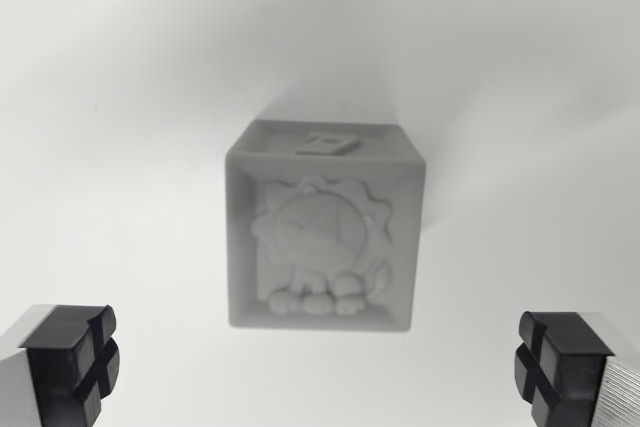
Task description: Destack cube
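A pale grey cube (322, 232) sits in the middle of the wrist view, with a raised lion figure on its near face and a raised mark on its top face. It looks blurred. Only one cube shows; whether another lies under it I cannot tell. My gripper (318, 372) is open, its two black fingertips (70, 362) at the bottom corners of the view, wide apart and nearer to the camera than the cube. Nothing is between them.
A plain white surface (120, 97) surrounds the cube on all sides, with a soft shadow behind the cube. No other objects or edges show.
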`<action>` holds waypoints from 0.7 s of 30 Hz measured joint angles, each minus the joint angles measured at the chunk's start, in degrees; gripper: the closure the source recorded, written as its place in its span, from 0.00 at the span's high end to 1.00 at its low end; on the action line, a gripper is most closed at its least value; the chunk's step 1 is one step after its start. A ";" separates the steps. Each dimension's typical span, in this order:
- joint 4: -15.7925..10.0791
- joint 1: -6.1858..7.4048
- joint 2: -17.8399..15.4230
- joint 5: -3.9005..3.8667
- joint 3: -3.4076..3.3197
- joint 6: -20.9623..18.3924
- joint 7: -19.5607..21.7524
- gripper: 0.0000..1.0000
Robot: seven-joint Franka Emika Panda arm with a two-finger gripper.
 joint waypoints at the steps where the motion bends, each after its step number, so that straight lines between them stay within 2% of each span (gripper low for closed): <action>1: -0.06 0.00 -0.54 0.01 0.01 -0.46 0.00 1.00; 21: 0.03 -0.01 -8.76 0.27 0.06 -8.80 -0.15 1.00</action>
